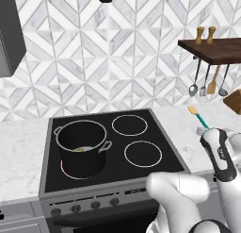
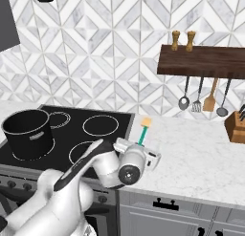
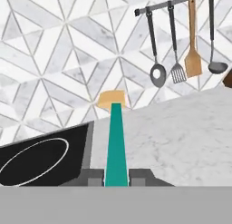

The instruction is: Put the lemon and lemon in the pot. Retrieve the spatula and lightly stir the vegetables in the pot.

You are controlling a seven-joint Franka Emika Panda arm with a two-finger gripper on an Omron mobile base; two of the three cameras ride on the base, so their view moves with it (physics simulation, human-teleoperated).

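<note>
My gripper (image 3: 116,177) is shut on the green handle of the spatula (image 3: 116,141), whose tan blade points away from the hand toward the tiled wall. The spatula (image 1: 198,118) (image 2: 142,132) is held over the marble counter just right of the stove, with the gripper (image 1: 202,131) (image 2: 139,144) at its near end. The black pot (image 1: 81,154) (image 2: 27,134) stands on the front left burner, well left of the hand. Low inside the pot a yellow patch of lemon (image 1: 80,149) shows dimly.
A dark wooden shelf (image 1: 214,50) (image 2: 206,62) on the right wall carries two shakers, with steel ladles and an orange wooden utensil (image 3: 193,60) hanging below it. A knife block (image 2: 236,126) stands on the counter at the far right. Three stove burners are bare.
</note>
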